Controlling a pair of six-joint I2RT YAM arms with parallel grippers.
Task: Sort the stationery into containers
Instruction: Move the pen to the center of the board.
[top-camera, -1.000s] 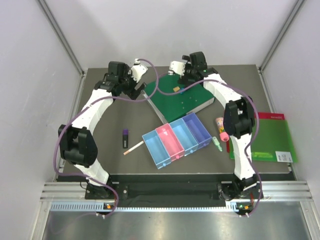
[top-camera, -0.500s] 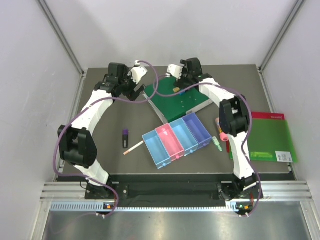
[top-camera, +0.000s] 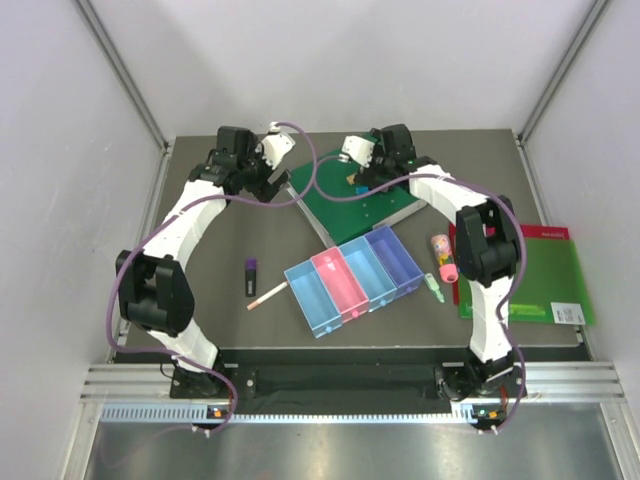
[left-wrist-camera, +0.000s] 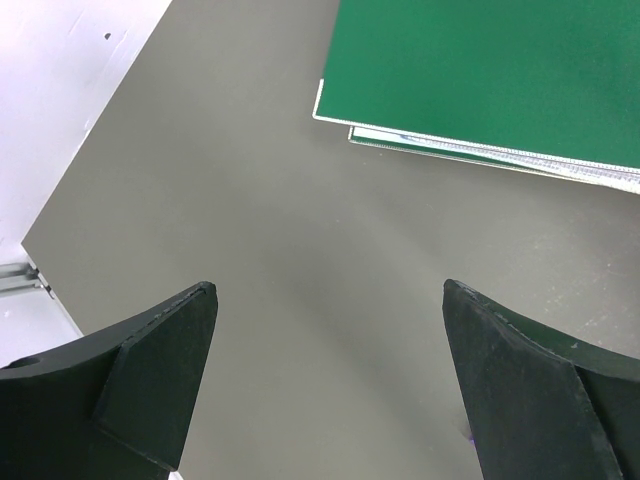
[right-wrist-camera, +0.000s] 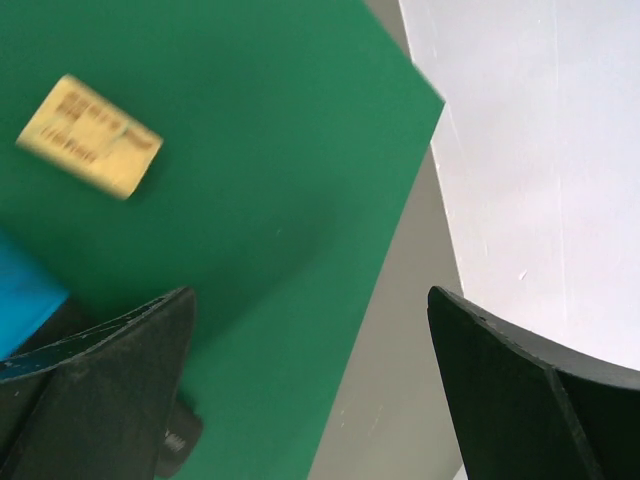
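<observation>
A green notebook (top-camera: 370, 200) lies at the back of the table with a small yellow eraser (right-wrist-camera: 90, 137) on its cover. My right gripper (top-camera: 367, 172) hovers open over the notebook's far edge, nothing between its fingers (right-wrist-camera: 310, 295). A blue object (right-wrist-camera: 25, 295) and a small black piece (right-wrist-camera: 175, 440) show beside its left finger. My left gripper (top-camera: 272, 182) is open above bare table just left of the notebook (left-wrist-camera: 500, 70), its jaws (left-wrist-camera: 328, 287) holding nothing. Several coloured bins (top-camera: 352, 278) stand in a row mid-table. A black and purple marker (top-camera: 250, 275) and a pink pen (top-camera: 267, 294) lie left of the bins.
A pink glue stick (top-camera: 443, 257) and a small green item (top-camera: 434, 288) lie right of the bins. A green folder (top-camera: 540, 280) on a red one sits at the right edge. White walls close in the table's back and sides.
My right gripper came nearer and lower over the notebook. The notebook has stayed in place. The left arm has barely moved.
</observation>
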